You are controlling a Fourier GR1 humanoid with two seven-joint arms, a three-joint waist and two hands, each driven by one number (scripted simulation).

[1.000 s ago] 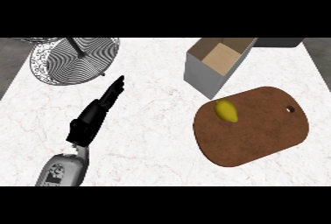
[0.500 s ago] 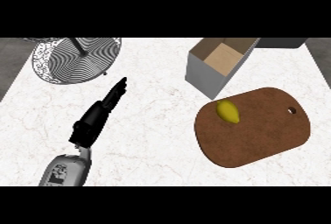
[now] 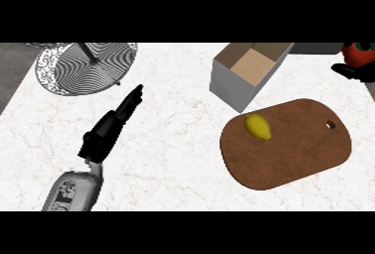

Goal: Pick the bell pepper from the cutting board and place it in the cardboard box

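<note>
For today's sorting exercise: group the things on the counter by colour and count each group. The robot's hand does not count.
Yellow: 1, the lemon
Brown: 2, the cutting board and the cardboard box
Black-and-white striped: 1, the wire basket
Red, cut off at the right edge: 1 object
Total: 5

Cutting board [image 3: 293, 149] on tabletop [image 3: 176, 149], right side. Lemon on board's left part, near its far edge. Cardboard box [image 3: 245, 74] just behind board, open top, nothing visible inside. Wire basket [image 3: 84, 67] far left, well apart from box. Left hand [image 3: 110, 129] over tabletop, between basket and board, fingers straight past basket's right side. Item [image 3: 359, 59] at far right edge, partly cut off.
</note>
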